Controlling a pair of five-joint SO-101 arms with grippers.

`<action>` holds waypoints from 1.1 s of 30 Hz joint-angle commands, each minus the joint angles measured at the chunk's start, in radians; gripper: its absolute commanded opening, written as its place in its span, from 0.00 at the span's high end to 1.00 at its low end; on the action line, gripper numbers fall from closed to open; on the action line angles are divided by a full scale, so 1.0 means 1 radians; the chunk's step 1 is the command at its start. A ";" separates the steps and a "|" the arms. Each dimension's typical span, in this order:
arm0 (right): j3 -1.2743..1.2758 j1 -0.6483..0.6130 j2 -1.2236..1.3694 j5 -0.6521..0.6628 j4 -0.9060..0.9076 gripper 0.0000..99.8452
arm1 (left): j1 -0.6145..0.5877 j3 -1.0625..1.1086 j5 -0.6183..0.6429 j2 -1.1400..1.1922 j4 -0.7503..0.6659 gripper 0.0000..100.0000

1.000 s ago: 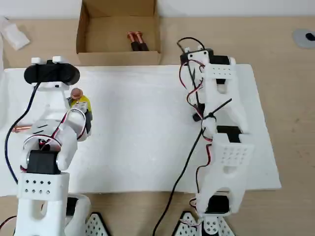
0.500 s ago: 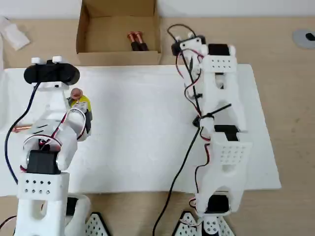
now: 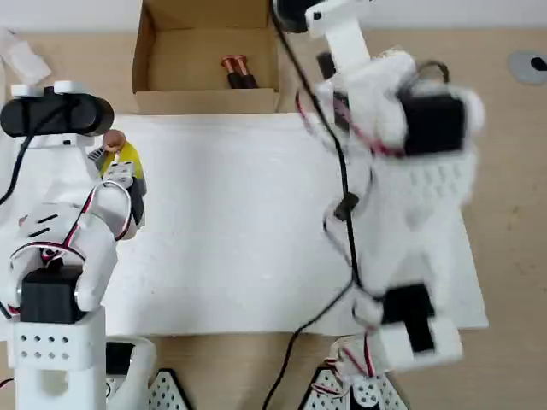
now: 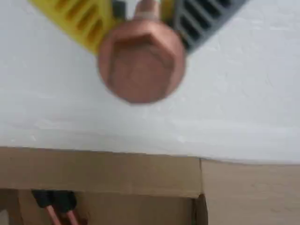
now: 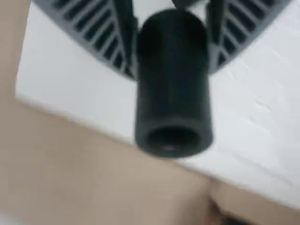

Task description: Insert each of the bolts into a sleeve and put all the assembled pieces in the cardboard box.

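My left gripper (image 4: 140, 14) is shut on a copper bolt (image 4: 140, 61), whose hex head sticks out between a yellow and a grey finger. From above, that bolt (image 3: 113, 139) hangs over the white mat's far left, in front of the cardboard box (image 3: 205, 101). In the box lie two assembled pieces (image 3: 238, 73), copper bolts in black sleeves, also visible as assembled pieces (image 4: 56, 206) past the bolt head. My right gripper (image 5: 171, 18) is shut on a black sleeve (image 5: 173, 79), open end outward, above the mat's edge. The right arm (image 3: 410, 162) is raised high beside the box.
A white mat (image 3: 239, 222) covers the wooden table between the arms. A white object (image 3: 21, 55) lies at the far left and a grey disc (image 3: 530, 64) at the far right. Cables hang from the right arm.
The right arm has lifted off the mat and risen high, toward the far edge beside the box. The left arm has shifted slightly left and farther away, still holding the bolt.
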 commanded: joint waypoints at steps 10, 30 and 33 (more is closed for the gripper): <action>0.599 -0.033 -0.631 0.089 -0.123 0.99 | 0.178 -0.097 0.143 -0.165 -0.005 1.00; 1.914 -0.186 -1.345 -0.081 -1.039 0.99 | 0.265 0.132 0.149 -0.251 -0.345 1.00; 2.034 -0.272 -1.434 -0.069 -1.125 0.99 | 0.367 0.129 0.143 -0.245 -0.347 1.00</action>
